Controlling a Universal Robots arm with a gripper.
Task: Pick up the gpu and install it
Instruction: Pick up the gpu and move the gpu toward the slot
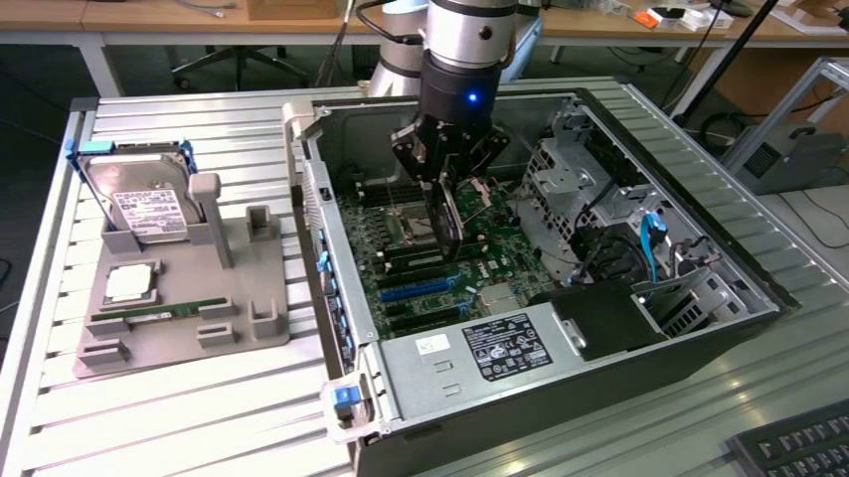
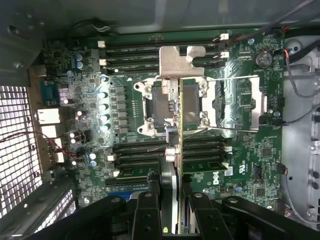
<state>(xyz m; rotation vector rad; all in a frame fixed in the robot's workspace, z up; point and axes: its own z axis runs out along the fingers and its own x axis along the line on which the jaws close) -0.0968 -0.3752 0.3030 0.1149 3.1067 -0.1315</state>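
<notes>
**Gpu [image 1: 452, 221] lifted and over the board, not yet seated**

Standing by the bench and reading the exterior view from its left: a grey tray [image 1: 239, 288] sits at the left of the frame with a hard drive [image 1: 146, 209] propped at its upper end and a RAM stick [image 1: 159, 313] lying lower down. No gpu rests on it.

At the centre is the open case [image 1: 312, 199]. The gripper [image 1: 448, 184] hangs inside it, its jaws closed on the gpu, one finger pressing each flat face. The card hangs edge-on below the gripper, above the board [image 1: 498, 248] and apart from it, over the socket area in the upper middle of the frame. The blue slots [image 1: 414, 290] lie lower in the frame, and nothing is plugged into them.

In the wrist view the fingers [image 2: 147, 210] flank the slim card, and its silvery bracket [image 2: 181, 62] is at the far end.

Further right are the drive cage [image 1: 571, 179] and, at the lower right corner, a keyboard [image 1: 802, 447].

As I judge it, the pick-up is done. Lining the card up with a slot and pressing it home are left.
</notes>
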